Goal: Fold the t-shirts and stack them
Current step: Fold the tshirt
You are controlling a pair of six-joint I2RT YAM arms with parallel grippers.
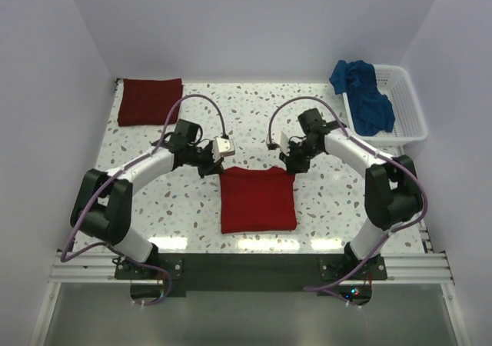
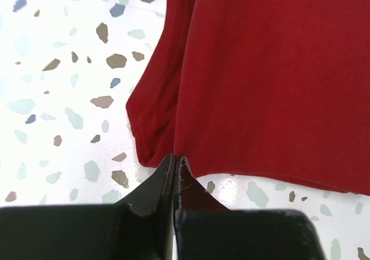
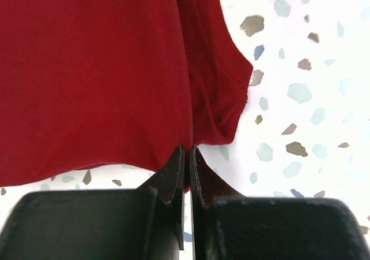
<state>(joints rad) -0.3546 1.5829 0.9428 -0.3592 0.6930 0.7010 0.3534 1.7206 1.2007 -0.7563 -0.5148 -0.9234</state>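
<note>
The bright red t-shirt (image 1: pixel 257 200) lies mid-table, folded to a rectangle. The left gripper (image 2: pixel 175 159) and right gripper (image 3: pixel 186 150) are each clamped tight at 1 of its far corners, apparently nipping only the hem. So thin a bite could slip on lifting and spoil the fold.

Lighting: bright, even, overhead. Shadows: faint, soft. Glare: white patches on table (image 1: pixel 330 207) near edge. Focus: bright red t-shirt (image 2: pixel 260 81) sharp in wrist views.
</note>
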